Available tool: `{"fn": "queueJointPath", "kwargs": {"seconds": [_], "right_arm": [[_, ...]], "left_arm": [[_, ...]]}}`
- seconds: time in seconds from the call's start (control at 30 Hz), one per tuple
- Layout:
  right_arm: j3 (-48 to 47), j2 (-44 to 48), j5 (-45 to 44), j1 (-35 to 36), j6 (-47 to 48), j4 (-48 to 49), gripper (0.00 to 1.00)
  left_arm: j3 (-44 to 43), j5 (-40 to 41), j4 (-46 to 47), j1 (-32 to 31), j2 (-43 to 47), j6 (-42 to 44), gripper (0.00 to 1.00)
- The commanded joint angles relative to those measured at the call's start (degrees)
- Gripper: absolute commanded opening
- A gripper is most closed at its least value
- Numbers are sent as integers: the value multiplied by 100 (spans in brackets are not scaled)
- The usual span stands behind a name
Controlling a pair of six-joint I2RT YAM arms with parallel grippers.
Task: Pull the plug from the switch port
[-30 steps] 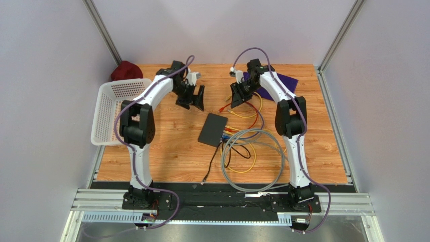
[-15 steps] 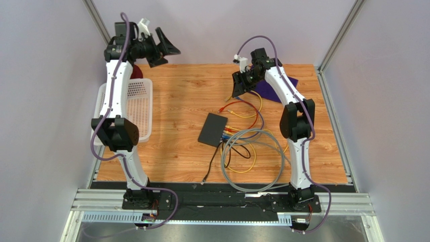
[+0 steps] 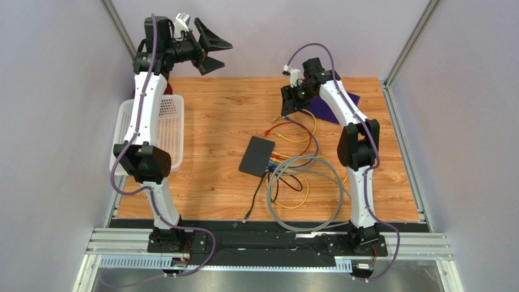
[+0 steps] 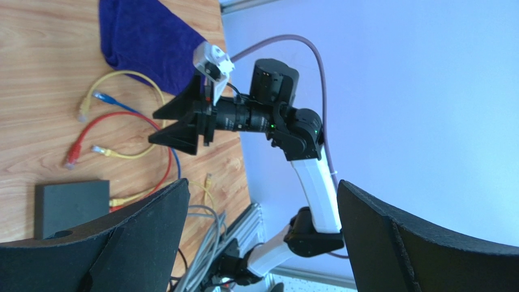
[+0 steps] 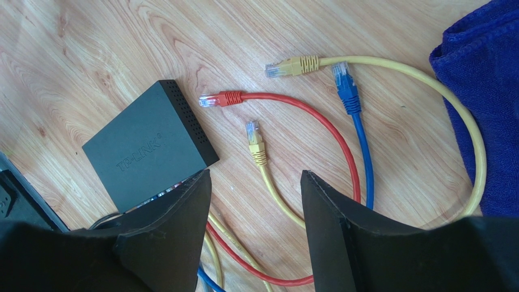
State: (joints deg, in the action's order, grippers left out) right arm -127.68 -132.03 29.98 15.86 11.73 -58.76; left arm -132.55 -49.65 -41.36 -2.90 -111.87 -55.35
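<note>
The black switch (image 3: 256, 156) lies flat mid-table, with red, yellow and blue cables plugged into its right side (image 3: 276, 159). In the right wrist view the switch (image 5: 146, 149) is at the left, its ports partly hidden behind my finger. Loose ends lie free on the wood: a red plug (image 5: 213, 99), two yellow plugs (image 5: 286, 67) and a blue plug (image 5: 344, 79). My right gripper (image 5: 254, 176) hovers above them, open, nothing between its fingers. My left gripper (image 3: 218, 53) is raised high at the back left, wide open and empty, pointing towards the right arm.
A white mesh basket (image 3: 146, 131) sits at the table's left edge. A purple cloth (image 3: 332, 106) lies at the back right. Grey cable loops (image 3: 304, 194) and a black lead (image 3: 256, 194) spread in front of the switch.
My left arm swung up from low over the table to high at the back left. My right gripper lifted away from the loose cable ends and opened wider.
</note>
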Motion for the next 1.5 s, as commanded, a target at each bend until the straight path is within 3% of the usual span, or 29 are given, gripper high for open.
{"fn": "queueJointPath", "kwargs": {"seconds": [0.0,0.23,0.37,0.43,0.53,0.6,0.63,0.73,0.83,0.97,1.1,1.33,1.47], "right_arm": [[-275,54,34,-30,-144,234,60],[-205,124,43,-21,-179,242,60],[-135,177,61,-30,-250,260,60],[-82,299,113,-13,-241,251,60],[260,589,105,93,-267,260,62],[620,739,263,163,-276,260,68],[760,853,333,216,-285,234,68],[1113,933,614,321,-346,120,68],[1341,820,808,461,-145,-73,74],[1447,450,904,594,-82,-408,74],[1772,283,966,655,-162,-267,73],[1642,-199,1036,708,-416,-83,71],[302,-981,1246,770,-847,128,70]], "left_arm": [[2,-335,462,-141,324,-687,99],[221,-546,822,-185,412,-846,99],[326,-432,1043,-97,508,-206,99],[841,-475,1278,-80,552,14,99],[1748,-791,1272,-80,719,1634,99],[2240,-722,720,-80,790,2254,99],[2321,-583,-48,-80,816,3049,99],[2979,15,-835,-88,1245,4264,99],[3761,482,-1136,-80,1606,4908,99],[4763,798,-1217,-97,1748,5219,99],[5879,1079,-531,-272,2056,5184,99],[6119,948,-293,-387,1802,5114,99],[5829,1211,-311,-396,1248,5113,99]]}}
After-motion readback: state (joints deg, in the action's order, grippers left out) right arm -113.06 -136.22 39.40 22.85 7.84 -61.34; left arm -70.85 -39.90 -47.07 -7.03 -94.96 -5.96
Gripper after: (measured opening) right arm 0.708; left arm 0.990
